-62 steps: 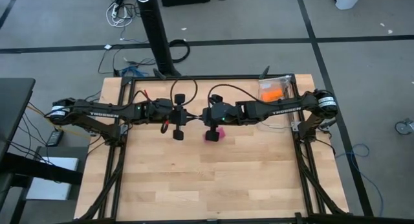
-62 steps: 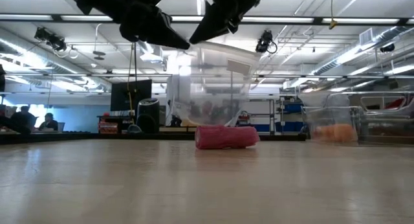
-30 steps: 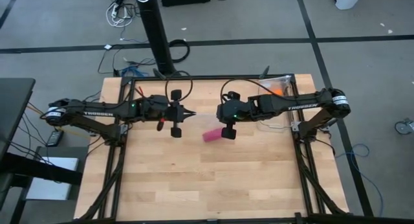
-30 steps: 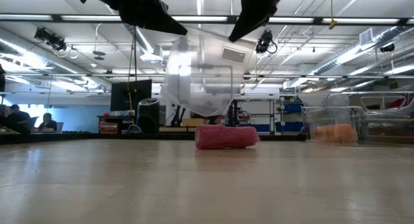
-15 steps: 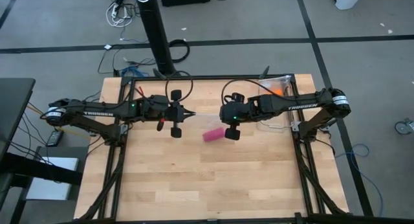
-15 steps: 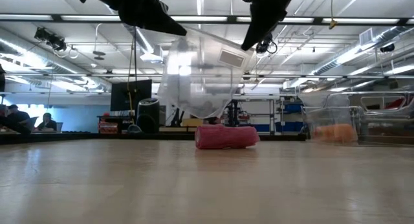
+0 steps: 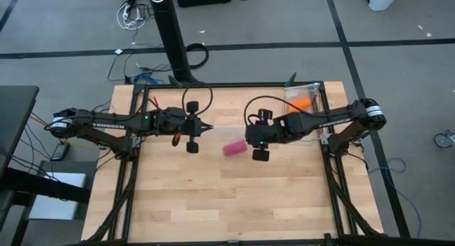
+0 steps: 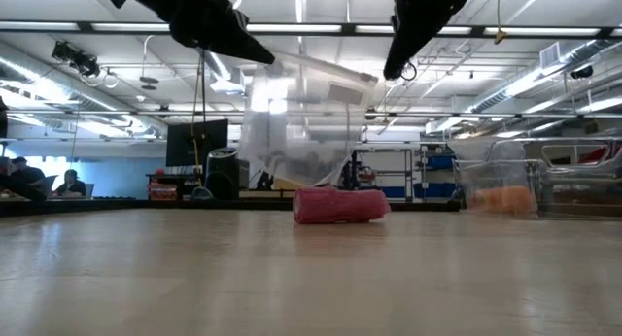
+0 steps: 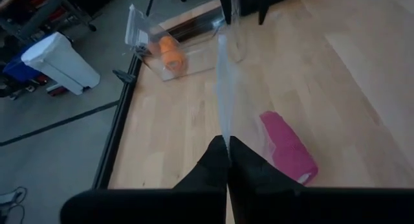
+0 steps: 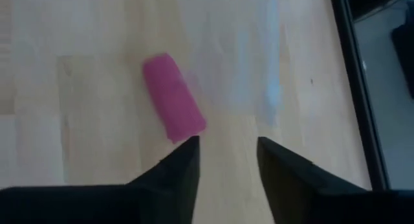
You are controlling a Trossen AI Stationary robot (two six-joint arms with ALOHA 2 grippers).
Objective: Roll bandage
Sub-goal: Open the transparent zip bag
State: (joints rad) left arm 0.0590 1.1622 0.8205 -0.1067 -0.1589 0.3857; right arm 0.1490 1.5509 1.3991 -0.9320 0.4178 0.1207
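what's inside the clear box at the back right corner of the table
An orange roll lies inside the clear box; it shows as an orange blur through the wall in the low view. Nothing else shows in it, though part of the box is hidden by the right arm from above.

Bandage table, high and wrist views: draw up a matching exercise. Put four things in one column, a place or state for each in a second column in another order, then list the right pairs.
Things:
1. bandage
2. left gripper
3. right gripper
4. orange roll

Places or states:
A. fingers apart, nothing between them
B. inside the clear box at the table's far right corner
C. rolled up, lying on the bare wood
D. fingers shut on a clear plastic bag

Pairs: 1-C, 2-D, 3-A, 4-B
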